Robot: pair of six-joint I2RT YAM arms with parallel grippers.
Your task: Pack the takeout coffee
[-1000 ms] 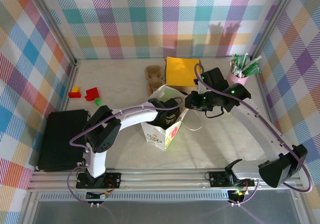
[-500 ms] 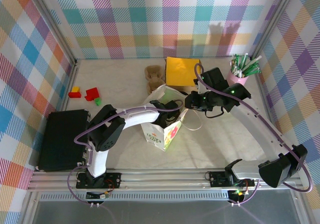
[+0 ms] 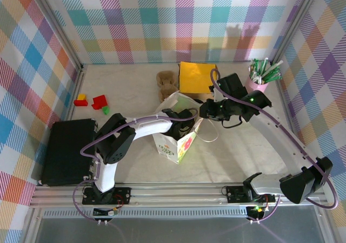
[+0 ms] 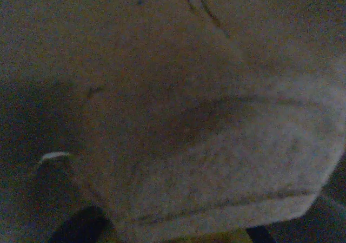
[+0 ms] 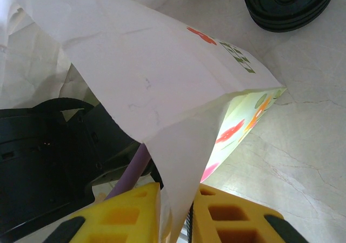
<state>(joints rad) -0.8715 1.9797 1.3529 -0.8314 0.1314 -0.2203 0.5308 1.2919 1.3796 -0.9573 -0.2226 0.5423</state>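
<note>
A white paper bag [image 3: 174, 143] with a flower print stands open mid-table. My right gripper [image 3: 203, 112] is part open over the bag's paper rim [image 5: 178, 162], its yellow fingers [image 5: 127, 213] on both sides of the sheet. My left gripper [image 3: 181, 124] is down inside the bag; its view is dark, showing something brown close up, and it is shut. The takeout coffee's round black lid [image 5: 286, 5] shows on the table past the bag in the right wrist view; the cup under it is hidden.
A pink cup [image 3: 258, 79] of straws stands at the back right. A yellow packet [image 3: 195, 76] and a brown item [image 3: 166, 83] lie behind the bag. Red, yellow and green blocks [image 3: 94, 101] sit at the left, with a black case [image 3: 67, 151] nearer the front.
The left arm's elbow has shifted slightly right, toward the bag. The bag and the right arm have stayed put.
</note>
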